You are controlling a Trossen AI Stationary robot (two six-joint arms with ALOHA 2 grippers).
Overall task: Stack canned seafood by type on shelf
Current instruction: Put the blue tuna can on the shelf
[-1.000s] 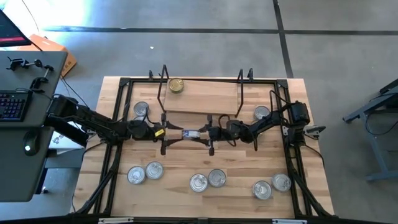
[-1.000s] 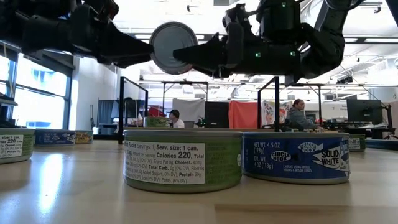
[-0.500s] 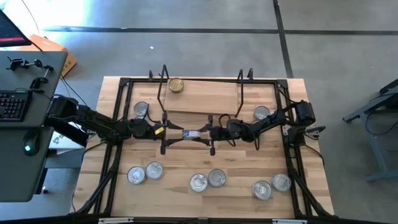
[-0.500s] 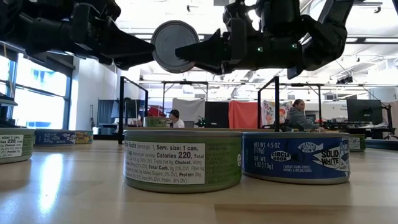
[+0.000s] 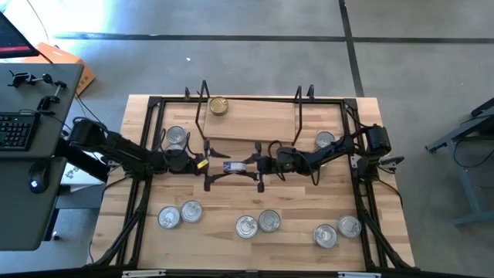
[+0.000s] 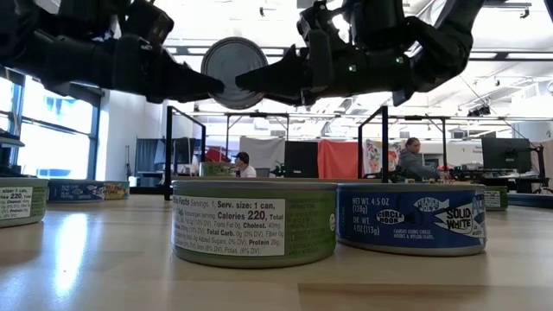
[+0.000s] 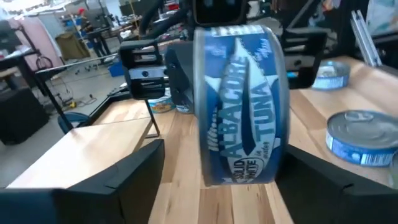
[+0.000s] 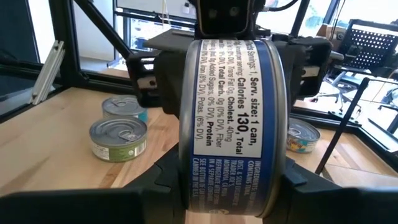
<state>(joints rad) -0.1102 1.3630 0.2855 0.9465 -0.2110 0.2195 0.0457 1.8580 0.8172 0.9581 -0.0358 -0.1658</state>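
1. A blue-labelled tuna tin (image 5: 238,164) hangs on edge in the air over the middle of the table, just in front of the shelf (image 5: 248,121), its flat faces turned toward the near and far sides.
2. The right gripper (image 5: 260,164) has its fingers closed on the tin's two flat faces, as its wrist view shows, and carries it.
3. The left gripper (image 5: 212,165) faces it from the other side with fingers spread wide; its wrist view shows a gap between the left finger (image 7: 127,177) and the tin, so it grips nothing.
4. The shelf holds one gold-lidded tin (image 5: 218,106) at its far left corner.
5. Two silver-lidded tins stand left of the shelf and another (image 5: 325,140) right of it.
6. Six more tins sit along the near side in three pairs; the middle pair (image 5: 257,224) lies below the grippers, a green-labelled one (image 6: 254,221) touching a blue one (image 6: 411,217).
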